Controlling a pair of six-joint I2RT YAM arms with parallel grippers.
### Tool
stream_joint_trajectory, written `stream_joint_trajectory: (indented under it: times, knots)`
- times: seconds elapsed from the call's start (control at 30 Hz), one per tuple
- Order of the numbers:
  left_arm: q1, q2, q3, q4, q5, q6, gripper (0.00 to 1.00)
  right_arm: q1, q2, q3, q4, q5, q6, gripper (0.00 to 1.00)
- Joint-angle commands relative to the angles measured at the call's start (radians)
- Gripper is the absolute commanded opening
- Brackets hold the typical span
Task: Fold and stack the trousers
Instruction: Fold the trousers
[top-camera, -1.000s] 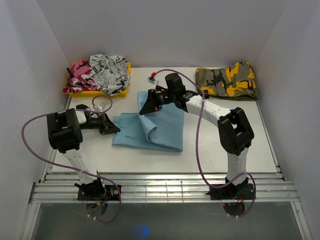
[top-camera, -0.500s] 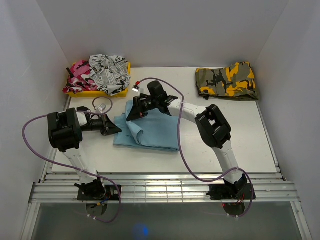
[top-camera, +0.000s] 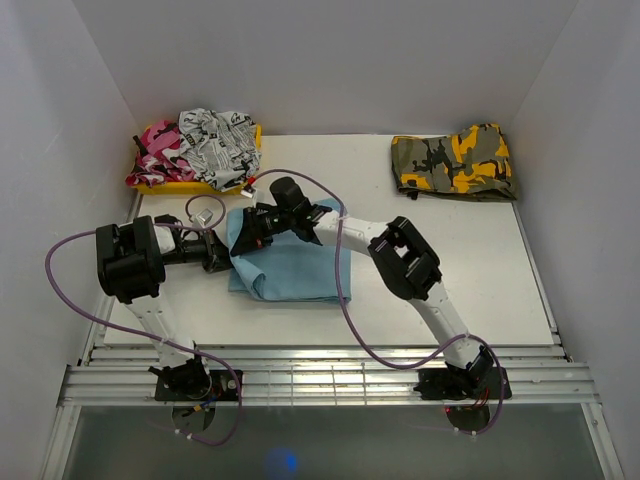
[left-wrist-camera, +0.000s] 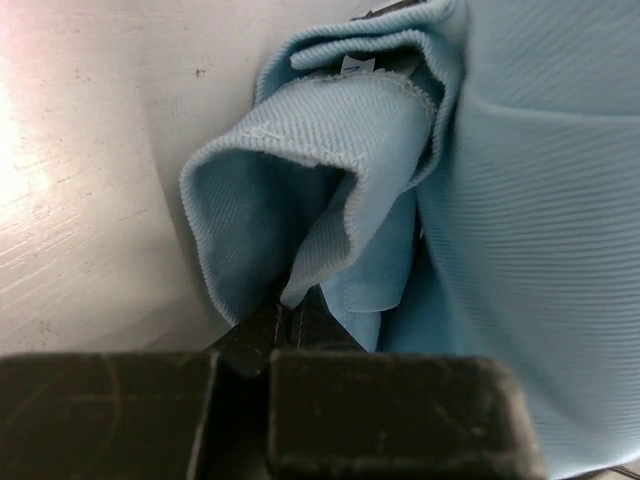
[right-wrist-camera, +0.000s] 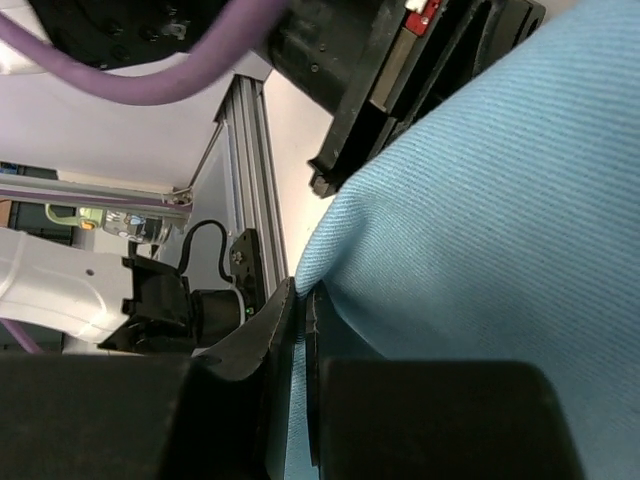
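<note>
Trousers (top-camera: 295, 270) lie on the table (top-camera: 480, 270) left of centre, a light-blue folded pile with the top layer doubled over toward the left. Left gripper (top-camera: 222, 258) is at the pile's left edge, fingers clamped on the cloth. In the left wrist view a rolled hem of the trousers (left-wrist-camera: 300, 190) drops into the near-closed jaws of the gripper (left-wrist-camera: 283, 318), with bare tabletop to the left. Right arm reaches across from the right. The right gripper (top-camera: 248, 232) is at the middle of the pile's left edge, just beside the left one. In the right wrist view the gripper (right-wrist-camera: 300, 300) pinches a cloth edge with the jaws nearly together, and the trousers (right-wrist-camera: 500, 250) fill the right side of that view. A yellow tray (top-camera: 200, 186) at the far left holds a pink garment (top-camera: 158, 150) and a black-and-white garment (top-camera: 220, 145). A folded camouflage garment (top-camera: 455, 162) lies at the far right, well apart from the trousers.
</note>
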Motion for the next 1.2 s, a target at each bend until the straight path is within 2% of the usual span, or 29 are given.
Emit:
stream_joint_trajectory:
  times: [0.0, 0.03, 0.1, 0.13, 0.23, 0.27, 0.3, 0.33, 0.37, 0.4, 0.43, 0.47, 0.53, 0.63, 0.73, 0.77, 0.87, 0.9, 0.97, 1.03, 1.17]
  knots:
    - [-0.015, 0.011, -0.012, 0.005, -0.036, 0.005, 0.05, 0.014, 0.034, 0.07, 0.096, 0.023, 0.019, 0.08]
    - [-0.013, 0.005, -0.014, 0.002, -0.046, 0.002, 0.23, 0.014, 0.04, 0.076, 0.096, 0.026, 0.019, 0.08]
    - [0.0, -0.025, -0.02, 0.002, -0.063, -0.011, 0.37, 0.014, 0.054, 0.089, 0.096, 0.043, 0.016, 0.08]
    - [0.007, -0.039, -0.021, 0.0, -0.101, -0.018, 0.48, 0.014, 0.057, 0.09, 0.098, 0.049, 0.015, 0.08]
    - [0.051, -0.104, -0.011, -0.022, -0.167, -0.041, 0.6, 0.011, 0.071, 0.109, 0.103, 0.063, 0.03, 0.08]
    - [0.072, -0.119, 0.0, -0.032, -0.189, -0.045, 0.68, 0.01, 0.069, 0.113, 0.101, 0.066, 0.029, 0.08]
    - [0.085, -0.148, 0.008, -0.058, -0.206, -0.053, 0.71, 0.01, 0.068, 0.119, 0.104, 0.072, 0.035, 0.13]
    - [0.095, -0.162, 0.014, -0.072, -0.217, -0.054, 0.72, 0.008, 0.066, 0.124, 0.115, 0.069, 0.036, 0.25]
    - [0.115, -0.174, 0.02, -0.085, -0.23, -0.053, 0.73, 0.004, 0.063, 0.129, 0.121, 0.065, 0.038, 0.45]
    - [0.125, -0.188, 0.032, -0.111, -0.243, -0.051, 0.75, 0.002, 0.051, 0.133, 0.121, 0.056, 0.036, 0.52]
    - [0.132, -0.215, 0.035, -0.122, -0.256, -0.045, 0.75, -0.002, 0.039, 0.133, 0.121, 0.051, 0.03, 0.69]
    - [0.151, -0.229, 0.04, -0.133, -0.282, -0.039, 0.75, -0.01, 0.025, 0.132, 0.119, 0.043, 0.021, 0.78]
    - [0.174, -0.258, 0.052, -0.156, -0.316, -0.019, 0.76, -0.021, -0.026, 0.127, 0.103, 0.017, -0.019, 0.87]
    - [0.224, -0.269, 0.084, -0.188, -0.257, 0.017, 0.75, -0.054, -0.102, 0.097, 0.047, -0.026, -0.073, 0.91]
    - [0.234, -0.28, 0.135, -0.26, -0.157, 0.126, 0.74, -0.11, -0.211, 0.032, -0.041, -0.072, -0.161, 0.9]
    - [0.232, -0.301, 0.137, -0.271, -0.128, 0.18, 0.74, -0.145, -0.242, -0.024, -0.078, -0.079, -0.239, 0.9]
    - [0.229, -0.322, 0.134, -0.323, -0.076, 0.238, 0.74, -0.232, -0.358, -0.138, -0.294, -0.078, -0.396, 0.91]
    - [0.226, -0.323, 0.135, -0.366, -0.07, 0.284, 0.74, -0.254, -0.413, -0.175, -0.384, -0.054, -0.495, 0.91]
    - [0.212, -0.325, 0.132, -0.404, -0.025, 0.332, 0.72, -0.33, -0.464, -0.294, -0.451, -0.031, -0.566, 0.92]
    - [0.189, -0.334, 0.118, -0.403, -0.06, 0.337, 0.71, -0.378, -0.529, -0.376, -0.515, -0.021, -0.62, 0.93]
    - [0.117, -0.361, 0.055, -0.271, -0.181, 0.259, 0.7, -0.466, -0.613, -0.558, -0.577, 0.034, -0.698, 0.98]
